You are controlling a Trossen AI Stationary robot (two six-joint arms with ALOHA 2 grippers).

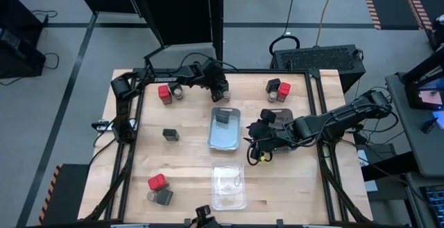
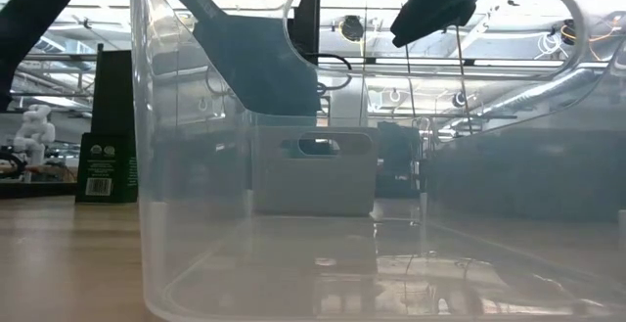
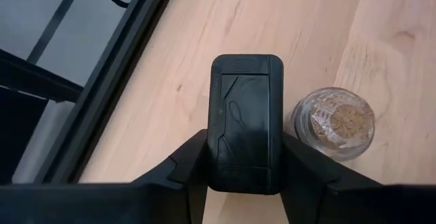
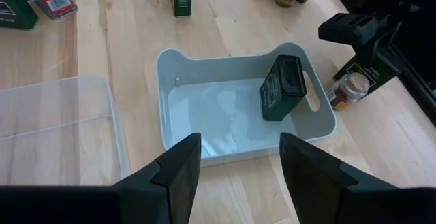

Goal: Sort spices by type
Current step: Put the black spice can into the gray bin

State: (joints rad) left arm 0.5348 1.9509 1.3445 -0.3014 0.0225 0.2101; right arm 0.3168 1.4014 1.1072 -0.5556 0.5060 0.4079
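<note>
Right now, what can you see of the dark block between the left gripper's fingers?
The dark block is a rounded-corner rectangular container, black and smooth like plastic, with faint moulded lines on its top face. It stands on the wooden table near the far edge, beside a round jar with a tan top. The left gripper brackets it, a finger close against each long side; whether they press it yet is unclear.
</note>
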